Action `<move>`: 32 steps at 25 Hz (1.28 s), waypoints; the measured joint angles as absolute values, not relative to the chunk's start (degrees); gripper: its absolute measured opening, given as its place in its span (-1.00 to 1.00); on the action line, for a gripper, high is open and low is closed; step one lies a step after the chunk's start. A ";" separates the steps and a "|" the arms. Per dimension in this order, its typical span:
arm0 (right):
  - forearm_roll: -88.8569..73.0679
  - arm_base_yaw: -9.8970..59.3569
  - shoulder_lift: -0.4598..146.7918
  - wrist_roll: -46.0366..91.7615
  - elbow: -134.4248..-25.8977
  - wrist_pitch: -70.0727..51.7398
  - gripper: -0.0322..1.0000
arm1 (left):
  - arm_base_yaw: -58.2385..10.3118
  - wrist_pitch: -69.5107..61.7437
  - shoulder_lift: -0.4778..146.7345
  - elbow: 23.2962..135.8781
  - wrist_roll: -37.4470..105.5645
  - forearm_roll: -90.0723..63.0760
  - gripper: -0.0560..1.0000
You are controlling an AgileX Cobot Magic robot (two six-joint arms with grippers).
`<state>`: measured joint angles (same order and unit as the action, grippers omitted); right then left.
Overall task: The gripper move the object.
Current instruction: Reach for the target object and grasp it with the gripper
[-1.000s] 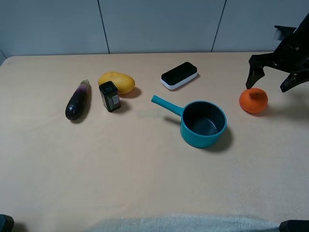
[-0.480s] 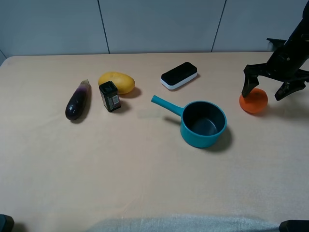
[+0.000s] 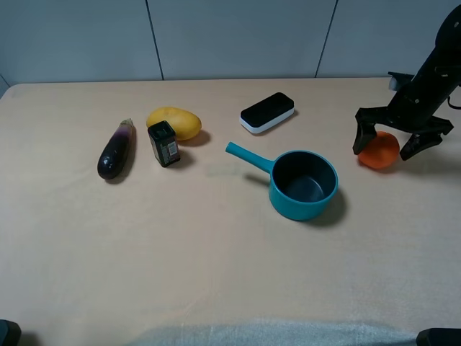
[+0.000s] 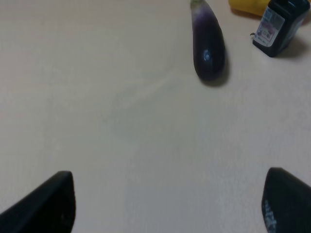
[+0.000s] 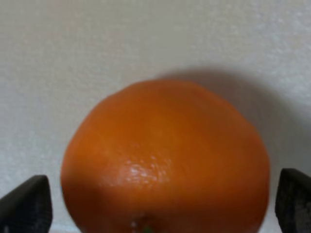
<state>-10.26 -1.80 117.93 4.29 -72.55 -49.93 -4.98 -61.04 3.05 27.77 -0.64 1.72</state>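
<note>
The object, a small round orange fruit (image 3: 379, 151), rests on the table at the far right, right of the teal pot (image 3: 303, 184). My right gripper (image 3: 387, 143) stands open low over it, one dark finger on each side and both apart from its skin. In the right wrist view the orange fruit (image 5: 165, 160) fills the picture between two fingertips (image 5: 26, 208). My left gripper (image 4: 170, 204) is open over bare table, nothing between its fingers; it does not show in the high view.
A purple eggplant (image 3: 117, 150), a small dark bottle (image 3: 164, 143) and a yellow mango (image 3: 174, 122) lie at the left. A black-and-white case (image 3: 267, 112) sits behind the pot, whose handle (image 3: 247, 156) points left.
My right gripper has come down and slightly left, from above and behind the orange fruit to straddling it. Its jaws stayed open. The fruit has not moved.
</note>
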 joint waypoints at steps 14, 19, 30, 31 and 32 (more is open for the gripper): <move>-11.83 -1.80 117.97 5.40 -72.55 -48.98 0.41 | -4.98 -61.04 3.05 27.77 -0.64 1.72 0.57; -11.83 -1.80 118.29 5.40 -72.55 -48.98 0.41 | -4.98 -61.04 3.05 27.77 -0.64 1.72 0.57; -12.07 -1.80 119.27 5.44 -72.55 -48.98 0.41 | -4.98 -61.04 3.05 27.77 -0.64 1.72 0.57; -12.07 -1.80 119.27 5.44 -72.55 -48.98 0.41 | -4.98 -61.04 3.05 27.77 -0.64 1.72 0.57; -12.07 -1.80 119.40 5.44 -72.55 -48.98 0.41 | -4.98 -61.04 3.05 27.77 -0.64 1.72 0.57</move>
